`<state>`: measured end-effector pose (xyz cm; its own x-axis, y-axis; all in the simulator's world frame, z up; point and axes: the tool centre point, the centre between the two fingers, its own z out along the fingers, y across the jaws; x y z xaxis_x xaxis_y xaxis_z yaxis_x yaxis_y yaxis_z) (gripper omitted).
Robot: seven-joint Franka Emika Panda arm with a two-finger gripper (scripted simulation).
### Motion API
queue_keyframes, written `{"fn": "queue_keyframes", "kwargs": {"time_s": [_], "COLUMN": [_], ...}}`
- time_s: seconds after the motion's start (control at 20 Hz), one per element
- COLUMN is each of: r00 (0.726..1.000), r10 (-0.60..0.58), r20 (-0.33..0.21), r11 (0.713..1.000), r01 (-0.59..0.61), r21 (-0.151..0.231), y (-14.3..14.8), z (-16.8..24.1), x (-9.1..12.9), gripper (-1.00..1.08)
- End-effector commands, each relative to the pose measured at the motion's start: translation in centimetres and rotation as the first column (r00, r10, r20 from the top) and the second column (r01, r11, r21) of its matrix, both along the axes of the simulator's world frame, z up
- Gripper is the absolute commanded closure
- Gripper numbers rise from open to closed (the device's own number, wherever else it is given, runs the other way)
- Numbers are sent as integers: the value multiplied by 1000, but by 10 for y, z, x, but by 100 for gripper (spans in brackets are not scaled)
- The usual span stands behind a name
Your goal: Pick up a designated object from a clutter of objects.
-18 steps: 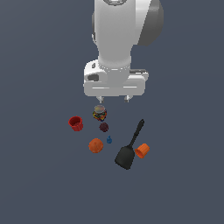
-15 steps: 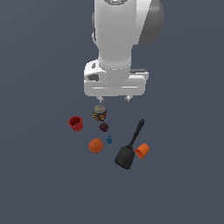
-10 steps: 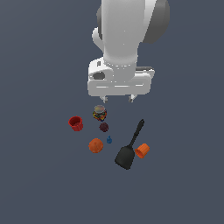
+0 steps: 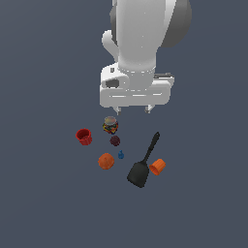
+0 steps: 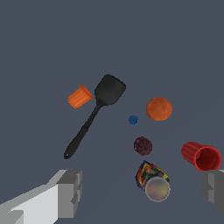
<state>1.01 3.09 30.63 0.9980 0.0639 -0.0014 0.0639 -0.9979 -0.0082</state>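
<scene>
The orange ball (image 4: 106,161) lies on the dark floor, with the tiny blue piece (image 4: 121,155) beside it and the dark maroon ball (image 4: 115,141) just beyond. In the wrist view the orange ball (image 5: 159,109) is round and dull. My gripper (image 4: 131,112) hangs open and empty well above the clutter, over the multicoloured jar (image 4: 110,125) and apart from the ball. In the wrist view the gripper (image 5: 142,179) shows both grey fingers (image 5: 70,192) spread wide, with the jar (image 5: 152,179) between them.
A red cup (image 4: 84,136) stands at the exterior view's left of the jar. A black spatula (image 4: 143,162) lies to the right with the orange cup (image 4: 157,166) on its side beside the blade. The wrist view also shows the red cup (image 5: 201,156), spatula (image 5: 94,113) and orange cup (image 5: 79,96).
The arm and gripper have shifted a little toward the exterior view's right. The objects have not moved.
</scene>
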Motion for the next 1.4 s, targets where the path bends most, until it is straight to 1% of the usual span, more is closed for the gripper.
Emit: {"fn": "queue_keyframes", "kwargs": {"time_s": [0.0, 0.2, 0.35, 0.5, 0.65, 0.75, 0.9, 1.15, 1.35], "r00": [1000, 996, 988, 972, 945, 920, 875, 780, 705], "r10": [-23, -87, -152, -233, -327, -391, -485, -626, -709], "r20": [-1, -2, -4, -6, -9, -11, -13, -13, -9], "r11": [1000, 996, 988, 972, 945, 920, 874, 780, 705], "r01": [23, 87, 152, 233, 327, 392, 485, 626, 709], "r21": [2, 7, 11, 15, 18, 18, 16, 10, 3], "y": [-2, -8, -15, -24, -34, -42, -55, -76, -91], "z": [-5, -17, -31, -48, -68, -83, -106, -144, -170], "x": [3, 10, 17, 25, 34, 39, 47, 56, 60], "gripper": [-92, -92, -92, -92, -92, -92, -92, -92, -92]}}
